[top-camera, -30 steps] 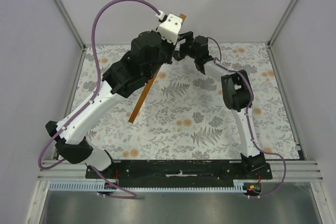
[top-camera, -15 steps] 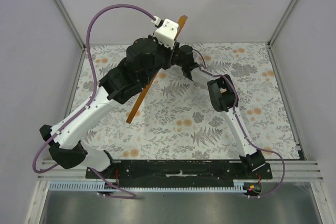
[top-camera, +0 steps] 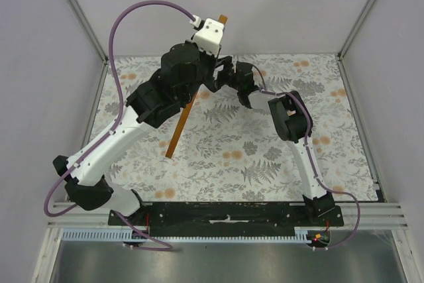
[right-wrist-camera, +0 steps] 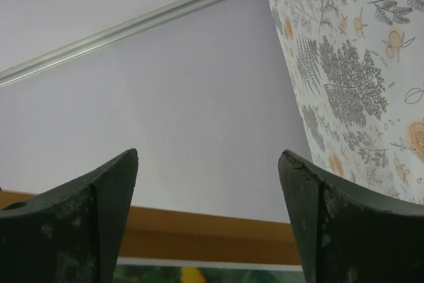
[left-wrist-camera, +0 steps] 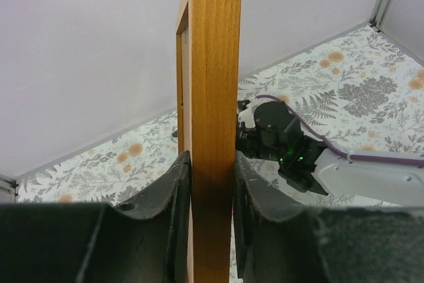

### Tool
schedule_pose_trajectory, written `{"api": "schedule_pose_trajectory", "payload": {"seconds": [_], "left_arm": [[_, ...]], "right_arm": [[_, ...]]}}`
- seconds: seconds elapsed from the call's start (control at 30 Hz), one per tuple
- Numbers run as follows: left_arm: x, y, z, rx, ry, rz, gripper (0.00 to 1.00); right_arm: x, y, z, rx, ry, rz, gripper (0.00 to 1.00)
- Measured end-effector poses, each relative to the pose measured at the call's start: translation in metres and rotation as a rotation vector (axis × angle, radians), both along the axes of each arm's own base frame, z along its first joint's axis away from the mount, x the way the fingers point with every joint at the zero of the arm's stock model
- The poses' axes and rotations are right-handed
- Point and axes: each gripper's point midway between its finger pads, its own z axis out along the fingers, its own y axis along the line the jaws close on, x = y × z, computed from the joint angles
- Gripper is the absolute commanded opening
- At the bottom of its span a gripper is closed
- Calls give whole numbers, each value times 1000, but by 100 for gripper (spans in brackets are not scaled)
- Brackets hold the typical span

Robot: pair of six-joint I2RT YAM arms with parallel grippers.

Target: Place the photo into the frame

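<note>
Near the far edge of the leafy white counter [top-camera: 265, 157], the thin light-brown wooden picture frame [left-wrist-camera: 213, 97] is held up, pinched between the left black fingers [left-wrist-camera: 173, 203], with the right black fingers [right-wrist-camera: 99, 217] wide open and empty beside it.

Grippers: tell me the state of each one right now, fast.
Left gripper: closed on the wooden frame, gripping its edge.
Right gripper: open, holding nothing.
</note>
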Motion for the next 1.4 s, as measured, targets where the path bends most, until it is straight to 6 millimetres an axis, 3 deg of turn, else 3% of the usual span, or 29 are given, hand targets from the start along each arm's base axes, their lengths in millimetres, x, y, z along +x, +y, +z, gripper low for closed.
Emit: {"api": "schedule_pose_trajectory", "payload": {"seconds": [0.13, 0.27, 0.43, 0.6, 0.77, 0.97, 1.13, 1.4], "left_arm": [[1, 5, 2, -3, 0, 23, 2], [1, 5, 2, -8, 2, 22, 2], [-1, 6, 2, -21, -5, 16, 2], [-11, 4, -1, -38, -11, -40, 2], [-16, 1, -3, -46, -15, -69, 2], [-14, 3, -2, -51, -21, -52, 2], [-10, 6, 3, -62, -33, -22, 2], [3, 8, 28, -142, -31, 57, 2]], "right_arm": [[-4, -13, 18, -25, -16, -15, 93], [6, -19, 25, -45, -20, -33, 93], [34, -3, 32, -27, -55, -25, 93], [46, 18, 15, -36, -37, -10, 93], [35, 38, -4, -58, 5, 6, 93], [20, 49, 8, -18, -64, 31, 93], [-3, 35, 0, -13, -61, 37, 92], [-41, -4, -5, -78, 27, 52, 89]]}}
